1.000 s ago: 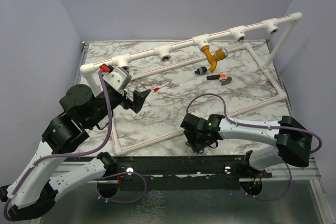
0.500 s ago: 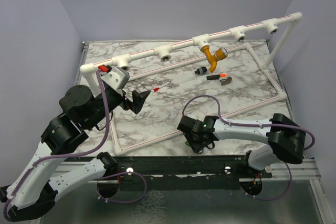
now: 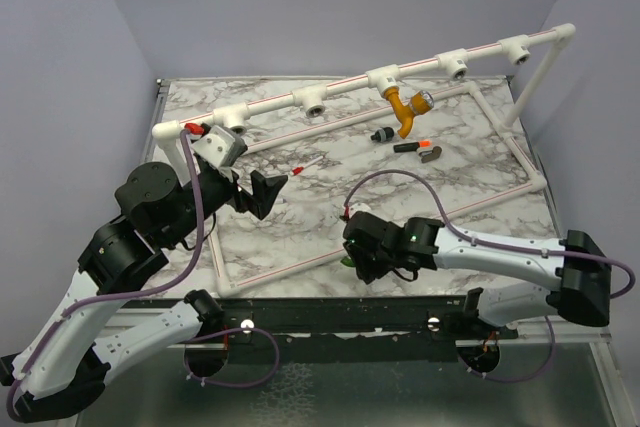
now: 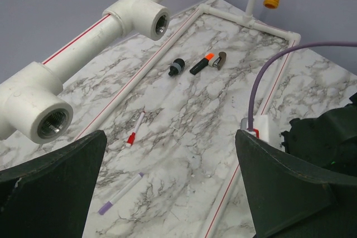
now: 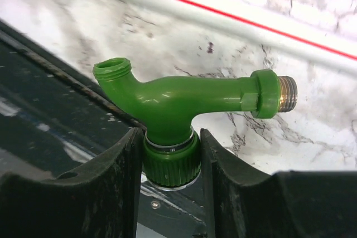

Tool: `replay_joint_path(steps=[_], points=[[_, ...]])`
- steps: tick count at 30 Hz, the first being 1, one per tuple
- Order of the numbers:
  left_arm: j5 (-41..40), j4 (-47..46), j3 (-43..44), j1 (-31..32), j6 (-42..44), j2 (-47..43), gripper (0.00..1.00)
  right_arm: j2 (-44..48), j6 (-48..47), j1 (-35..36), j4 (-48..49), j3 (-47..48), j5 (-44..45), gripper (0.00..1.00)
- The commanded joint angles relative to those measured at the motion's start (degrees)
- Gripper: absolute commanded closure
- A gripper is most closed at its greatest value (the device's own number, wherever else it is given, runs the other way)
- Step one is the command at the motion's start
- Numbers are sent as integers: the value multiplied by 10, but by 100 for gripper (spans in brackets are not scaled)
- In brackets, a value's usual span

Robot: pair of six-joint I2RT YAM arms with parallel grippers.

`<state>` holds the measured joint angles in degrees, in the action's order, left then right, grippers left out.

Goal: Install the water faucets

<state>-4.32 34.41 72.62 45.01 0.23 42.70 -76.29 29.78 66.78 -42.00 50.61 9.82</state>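
Top view first: the orange faucet (image 3: 405, 107) is seated in a socket of the white pipe frame (image 3: 300, 99) at the far side of the table (image 3: 470, 162), spout hanging down, so by my reckoning one of the two is done. The right gripper (image 3: 355, 262) is low at the near edge, and only a sliver of the green faucet (image 3: 345, 261) shows under it. The left gripper (image 3: 262, 192) hovers mid-table with nothing in it, clear of the right arm's path. From the left wrist, its jaws are spread wide and frame the scene: two open sockets (image 4: 149, 19) face the camera along the rail, likely candidates for the green one. A red pen (image 4: 135, 129) and a purple pen (image 4: 120, 193) lie loose on the marble, apart from everything. Now the right wrist, and here is the grip: the jaws are pinched on the green faucet's round collar, one finger (image 5: 120, 176) on each side. The body lies crosswise, its silvery threaded end (image 5: 287, 94) pointing out to the side and free. That makes sense, since a hold on the collar leaves the threads bare for a socket. It no longer rests on the table.
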Motion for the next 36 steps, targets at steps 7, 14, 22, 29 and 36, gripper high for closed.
replay_joint_path(steps=[7,14,22,29,36], points=[[29,42,-10,0,-84,6,1,123,-173,48,137,3,-38,100],[66,69,-15,0,-146,-1,1,174,-385,62,281,-50,-162,100],[98,96,-61,1,-190,-22,1,168,-614,63,304,-64,-275,100],[152,128,-70,1,-217,-3,1,142,-786,64,230,-21,-292,99],[252,135,-92,0,-272,26,1,128,-907,68,207,6,-265,100]])
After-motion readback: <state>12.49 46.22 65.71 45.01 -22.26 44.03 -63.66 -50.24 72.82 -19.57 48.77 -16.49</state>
